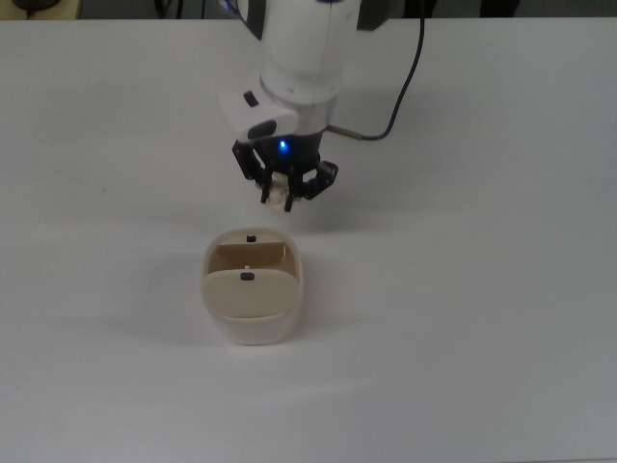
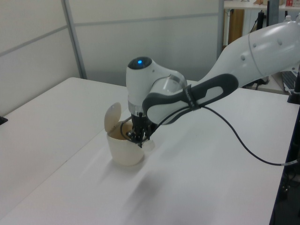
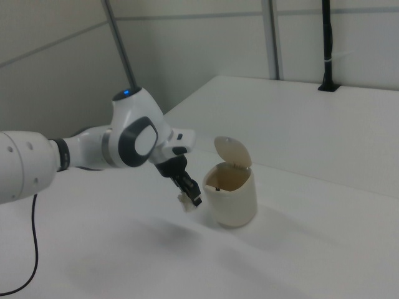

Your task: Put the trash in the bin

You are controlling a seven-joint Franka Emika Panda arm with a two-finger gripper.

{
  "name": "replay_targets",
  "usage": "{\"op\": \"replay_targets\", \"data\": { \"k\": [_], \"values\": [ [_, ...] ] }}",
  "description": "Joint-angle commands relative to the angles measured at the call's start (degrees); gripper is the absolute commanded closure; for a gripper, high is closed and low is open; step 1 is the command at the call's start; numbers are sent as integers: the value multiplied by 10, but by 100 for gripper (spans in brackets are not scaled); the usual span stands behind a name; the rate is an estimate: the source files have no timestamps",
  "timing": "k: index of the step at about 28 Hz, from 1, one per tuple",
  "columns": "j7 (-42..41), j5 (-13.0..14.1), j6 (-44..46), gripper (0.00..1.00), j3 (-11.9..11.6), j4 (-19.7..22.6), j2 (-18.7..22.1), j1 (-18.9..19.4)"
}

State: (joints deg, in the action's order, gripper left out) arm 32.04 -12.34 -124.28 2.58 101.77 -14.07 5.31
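The bin (image 1: 249, 294) stands nearest in the top view, on the white table (image 1: 482, 289), its swing lid (image 1: 247, 292) tipped up so the mouth (image 1: 249, 256) on the arm's side lies open; that opening is likely why the approach comes from there. Just beyond the rim, the gripper (image 1: 281, 196) hangs above the table, fingers closed down on the trash (image 1: 280, 195), a small off-white wad pinched at the tips. The right view shows the wad (image 3: 187, 204) clear of the table and beside the bin's wall (image 3: 234, 199), at or below rim height, so it probably needs more lift before it can pass over. Farther back rise the arm (image 1: 299, 48) and its trailing cable (image 1: 405, 87).
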Motion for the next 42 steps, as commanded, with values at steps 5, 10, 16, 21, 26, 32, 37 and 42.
{"op": "replay_targets", "data": {
  "k": [5, 10, 16, 21, 26, 32, 37, 42],
  "values": [
    [-14, 4, 43, 70, -4, -35, 33, -19],
    [-19, 8, -13, 70, -5, -53, 20, -27],
    [-19, 6, -96, 67, -5, -52, -3, -34],
    [-20, -1, -149, 58, -6, -53, -25, -34],
    [-22, -1, -151, 0, -5, -54, -37, -33],
    [-22, 1, -143, 0, -4, -52, -37, -29],
    [-27, 2, -80, 0, -3, -51, -14, -29],
    [-92, 11, 10, 0, -2, -51, 20, -30]
  ]
}}
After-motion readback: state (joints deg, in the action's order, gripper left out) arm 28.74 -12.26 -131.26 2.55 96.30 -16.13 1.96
